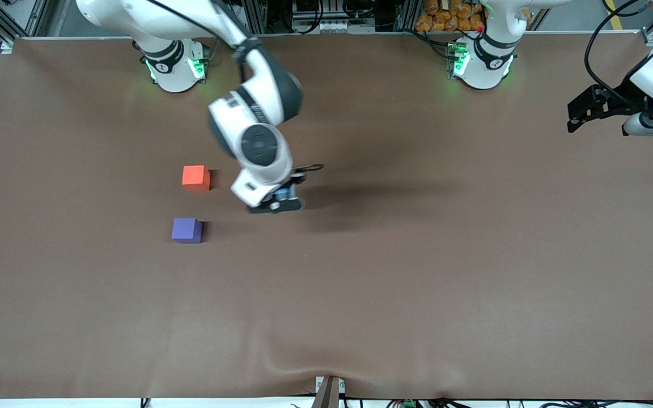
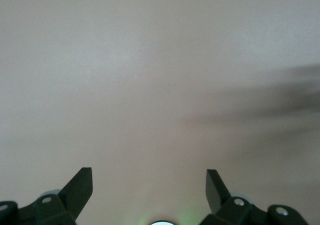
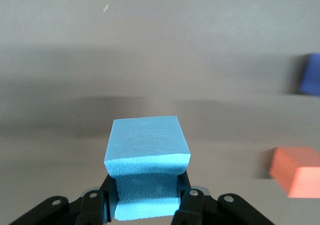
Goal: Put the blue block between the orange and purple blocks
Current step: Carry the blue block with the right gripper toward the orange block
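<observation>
My right gripper (image 1: 281, 199) is shut on the light blue block (image 3: 146, 160) and holds it over the table, beside the orange block (image 1: 195, 177) and the purple block (image 1: 186, 230), toward the left arm's end from them. In the front view only a sliver of the blue block (image 1: 284, 193) shows under the wrist. The orange block (image 3: 297, 169) and purple block (image 3: 311, 75) also show in the right wrist view. The purple block lies nearer the front camera than the orange one, with a gap between them. My left gripper (image 1: 579, 116) is open and empty, waiting at the left arm's end of the table.
The brown table cover (image 1: 417, 272) has a wrinkle near its front edge. The arms' bases (image 1: 174, 68) stand at the back edge. The left wrist view shows only bare cover (image 2: 160, 85) with a shadow.
</observation>
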Robot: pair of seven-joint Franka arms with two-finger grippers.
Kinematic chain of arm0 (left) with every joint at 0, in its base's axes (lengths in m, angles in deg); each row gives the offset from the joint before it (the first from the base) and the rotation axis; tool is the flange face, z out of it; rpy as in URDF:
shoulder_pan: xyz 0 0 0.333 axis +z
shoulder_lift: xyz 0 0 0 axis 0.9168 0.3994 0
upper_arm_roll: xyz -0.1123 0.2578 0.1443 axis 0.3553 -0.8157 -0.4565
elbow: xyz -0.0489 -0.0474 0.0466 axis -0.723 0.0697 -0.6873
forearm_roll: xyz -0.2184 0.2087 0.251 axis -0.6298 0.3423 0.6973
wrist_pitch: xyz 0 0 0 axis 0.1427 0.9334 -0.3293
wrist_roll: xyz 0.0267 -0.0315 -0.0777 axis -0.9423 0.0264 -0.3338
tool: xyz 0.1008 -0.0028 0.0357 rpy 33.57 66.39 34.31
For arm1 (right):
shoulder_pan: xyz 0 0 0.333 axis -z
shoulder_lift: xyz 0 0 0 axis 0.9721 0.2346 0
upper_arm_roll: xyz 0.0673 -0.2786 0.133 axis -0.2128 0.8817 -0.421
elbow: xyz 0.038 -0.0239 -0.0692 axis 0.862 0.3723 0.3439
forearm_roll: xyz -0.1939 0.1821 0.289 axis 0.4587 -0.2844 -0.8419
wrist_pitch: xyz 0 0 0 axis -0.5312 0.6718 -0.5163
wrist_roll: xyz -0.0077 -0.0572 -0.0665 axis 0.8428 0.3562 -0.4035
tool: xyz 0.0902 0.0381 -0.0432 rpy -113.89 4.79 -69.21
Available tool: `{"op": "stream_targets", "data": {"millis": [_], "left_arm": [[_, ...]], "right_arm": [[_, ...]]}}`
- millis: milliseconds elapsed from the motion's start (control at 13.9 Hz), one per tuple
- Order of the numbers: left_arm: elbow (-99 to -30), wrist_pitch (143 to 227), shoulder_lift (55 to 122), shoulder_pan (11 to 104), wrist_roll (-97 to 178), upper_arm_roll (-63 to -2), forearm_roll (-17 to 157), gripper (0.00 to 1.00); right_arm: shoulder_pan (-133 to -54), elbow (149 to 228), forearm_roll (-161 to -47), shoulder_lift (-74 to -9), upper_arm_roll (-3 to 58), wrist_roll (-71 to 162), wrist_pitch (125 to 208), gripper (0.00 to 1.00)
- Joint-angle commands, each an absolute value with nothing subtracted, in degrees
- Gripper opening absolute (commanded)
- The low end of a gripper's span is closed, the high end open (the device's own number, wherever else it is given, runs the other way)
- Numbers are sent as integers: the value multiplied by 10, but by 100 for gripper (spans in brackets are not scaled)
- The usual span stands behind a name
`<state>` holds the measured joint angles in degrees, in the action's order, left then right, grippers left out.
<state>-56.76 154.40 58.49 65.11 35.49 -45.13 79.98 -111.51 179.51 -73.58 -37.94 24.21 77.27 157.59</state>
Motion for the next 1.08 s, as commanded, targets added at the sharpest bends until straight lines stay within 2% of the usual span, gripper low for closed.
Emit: {"op": "stream_targets", "data": {"millis": [0, 215, 359, 646, 789, 1004], "left_arm": [[-569, 1533, 577, 660, 344, -447, 791, 100], [-568, 1533, 577, 660, 344, -449, 790, 100], [-567, 1533, 577, 660, 344, -450, 790, 100], [-566, 1534, 578, 661, 344, -450, 780, 100], [-565, 1535, 578, 663, 344, -450, 778, 100], [-565, 1535, 578, 663, 345, -451, 778, 100]], "right_arm": [[-1083, 1825, -731, -423, 234, 756, 1565, 0], [-1035, 1833, -729, -442, 234, 738, 1538, 0], [-1008, 1871, -727, -463, 234, 695, 1540, 0], [-974, 2012, -710, -509, 235, 659, 1637, 0], [-971, 2049, -699, -516, 235, 659, 1663, 0], [-958, 2062, -684, -517, 235, 658, 1665, 0]]}}
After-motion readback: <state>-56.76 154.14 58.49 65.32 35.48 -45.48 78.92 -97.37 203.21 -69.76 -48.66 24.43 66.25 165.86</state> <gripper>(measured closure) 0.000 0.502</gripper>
